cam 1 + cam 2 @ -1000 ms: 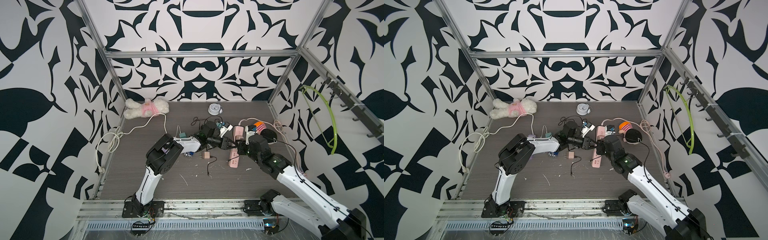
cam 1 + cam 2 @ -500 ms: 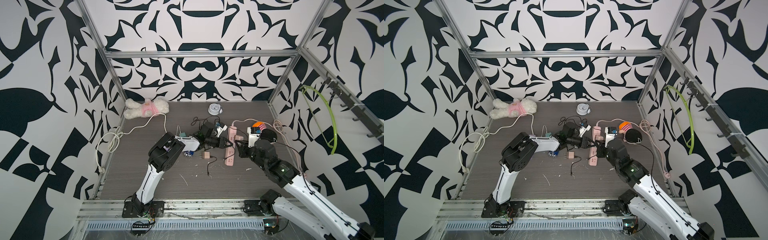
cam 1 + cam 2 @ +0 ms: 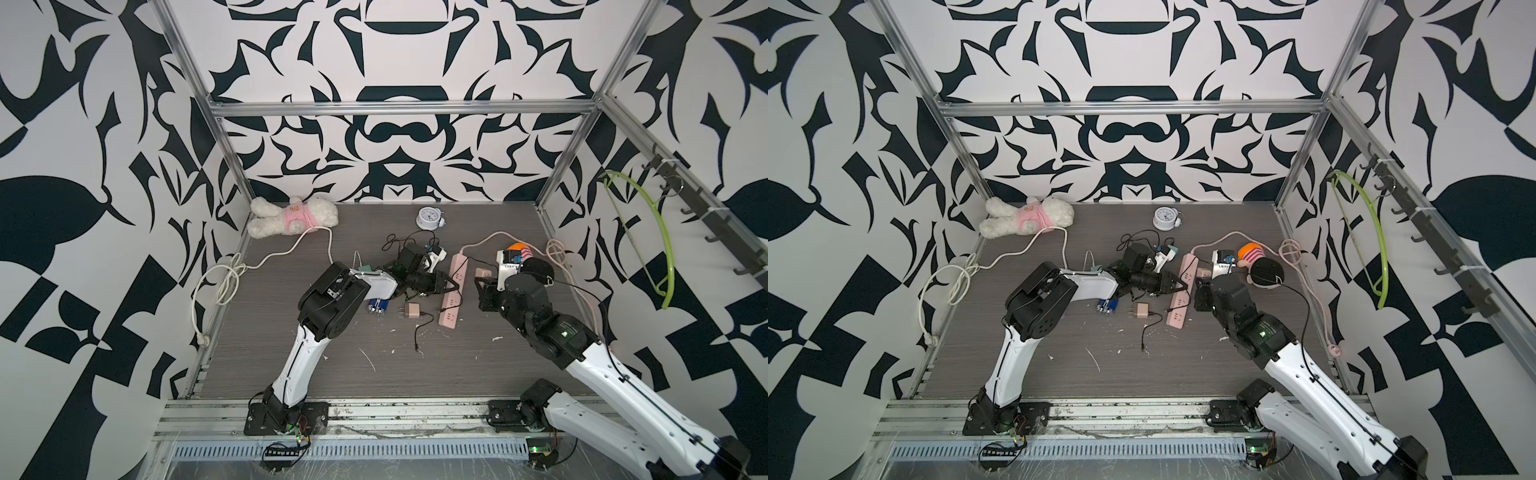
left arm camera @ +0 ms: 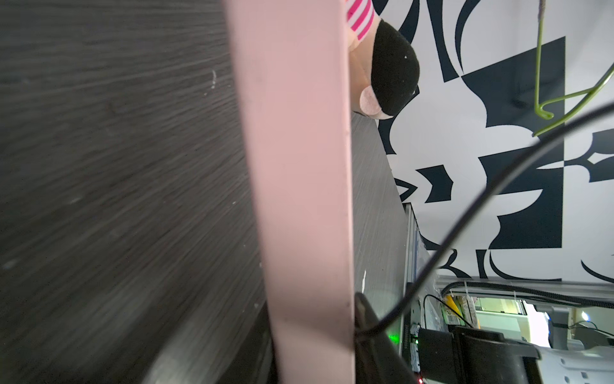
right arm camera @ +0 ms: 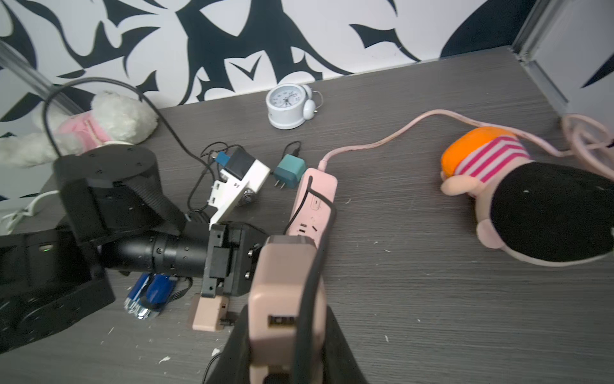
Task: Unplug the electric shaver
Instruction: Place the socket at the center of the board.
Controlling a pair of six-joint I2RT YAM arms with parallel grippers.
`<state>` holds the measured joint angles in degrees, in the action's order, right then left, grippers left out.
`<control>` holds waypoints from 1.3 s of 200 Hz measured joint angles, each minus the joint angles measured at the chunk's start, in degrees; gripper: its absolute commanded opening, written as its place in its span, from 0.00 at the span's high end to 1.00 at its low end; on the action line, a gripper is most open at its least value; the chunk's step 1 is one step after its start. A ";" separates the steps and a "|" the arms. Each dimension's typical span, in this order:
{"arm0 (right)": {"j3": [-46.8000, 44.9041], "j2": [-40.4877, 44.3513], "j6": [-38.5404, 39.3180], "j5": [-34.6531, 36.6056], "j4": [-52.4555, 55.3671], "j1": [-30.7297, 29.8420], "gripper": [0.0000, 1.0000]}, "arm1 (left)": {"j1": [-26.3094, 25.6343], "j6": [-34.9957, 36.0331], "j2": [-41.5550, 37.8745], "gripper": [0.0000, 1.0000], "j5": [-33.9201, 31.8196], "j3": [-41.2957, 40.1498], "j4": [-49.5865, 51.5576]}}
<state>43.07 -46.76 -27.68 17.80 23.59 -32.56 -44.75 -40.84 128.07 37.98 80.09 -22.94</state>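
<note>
The pink power strip [image 3: 452, 291] lies mid-table, and my left gripper [image 3: 449, 286] is shut on its edge. In the left wrist view the strip [image 4: 299, 166] fills the middle, with a dark finger [image 4: 368, 319] against its side. My right gripper [image 3: 482, 277] sits just right of the strip and clear of it, shut on a pink plug adapter [image 5: 285, 299]. A black cable [image 5: 312, 282] runs over the adapter toward the strip. I cannot pick out the electric shaver itself among the clutter.
Another pink adapter [image 3: 412, 311] with a black cord lies to the left of the strip. A blue-and-silver item [image 3: 377, 308] sits under my left arm, and a teal adapter [image 5: 290, 173] lies behind it. Clock [image 3: 428, 217], doll [image 3: 536, 266], plush [image 3: 291, 216].
My right gripper has come off the strip to its right side, carrying the pink adapter. The whole strip now shows, and the left gripper still holds it.
</note>
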 measured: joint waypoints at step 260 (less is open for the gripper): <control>1.01 -0.39 -1.53 -0.70 9.18 6.73 1.00 | -4.42 5.57 2.51 0.01 -5.27 13.68 19.52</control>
<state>44.07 -47.16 -29.21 17.10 32.77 -25.82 -49.17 -35.27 130.58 32.71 93.78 -3.42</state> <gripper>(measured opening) 0.238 0.993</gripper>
